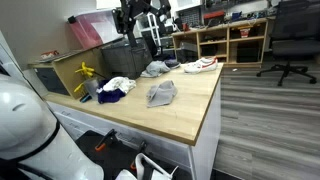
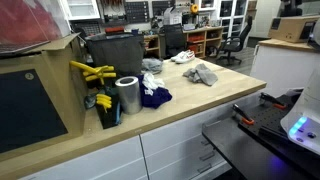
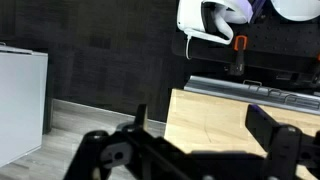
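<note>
found gripper [image 3: 190, 150] spread wide and empty, high above crumpled grey cloth [image 1: 155, 68] lying on wooden table [image 1: 190, 115] at its 6 o'clock; likely risk: snagging one fold and dragging cloth into white shoe [image 1: 200, 65] at 3 o'clock if lowered off-centre.

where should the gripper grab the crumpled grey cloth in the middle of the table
Pinch the grey cloth at its raised crumpled ridge, coming straight down from above. It lies in a loose heap on the table, so its flat edges probably give the open gripper little to bite.
</note>
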Robot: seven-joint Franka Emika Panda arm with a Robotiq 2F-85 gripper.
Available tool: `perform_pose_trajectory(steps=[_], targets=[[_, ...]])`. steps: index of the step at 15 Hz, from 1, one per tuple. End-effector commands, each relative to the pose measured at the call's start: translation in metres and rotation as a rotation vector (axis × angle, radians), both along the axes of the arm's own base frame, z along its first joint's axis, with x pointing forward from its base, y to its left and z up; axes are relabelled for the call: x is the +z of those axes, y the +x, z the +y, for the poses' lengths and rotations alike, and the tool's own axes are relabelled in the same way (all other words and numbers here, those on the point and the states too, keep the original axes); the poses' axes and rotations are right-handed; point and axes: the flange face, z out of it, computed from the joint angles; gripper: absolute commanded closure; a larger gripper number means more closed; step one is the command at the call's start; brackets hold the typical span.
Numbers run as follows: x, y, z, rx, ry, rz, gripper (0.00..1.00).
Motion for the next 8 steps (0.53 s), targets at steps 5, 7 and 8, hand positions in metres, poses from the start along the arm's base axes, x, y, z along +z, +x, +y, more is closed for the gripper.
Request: perform_pose_trajectory(steps=[5,7,8], targets=[[0.0005,0.0002,0.0001,0.0,0.0,0.0,0.0],[0.0005,0.0002,0.0001,0.0,0.0,0.0,0.0],[-0.0035,0.009,0.0052,0.007,-0.002,0.008,0.0]])
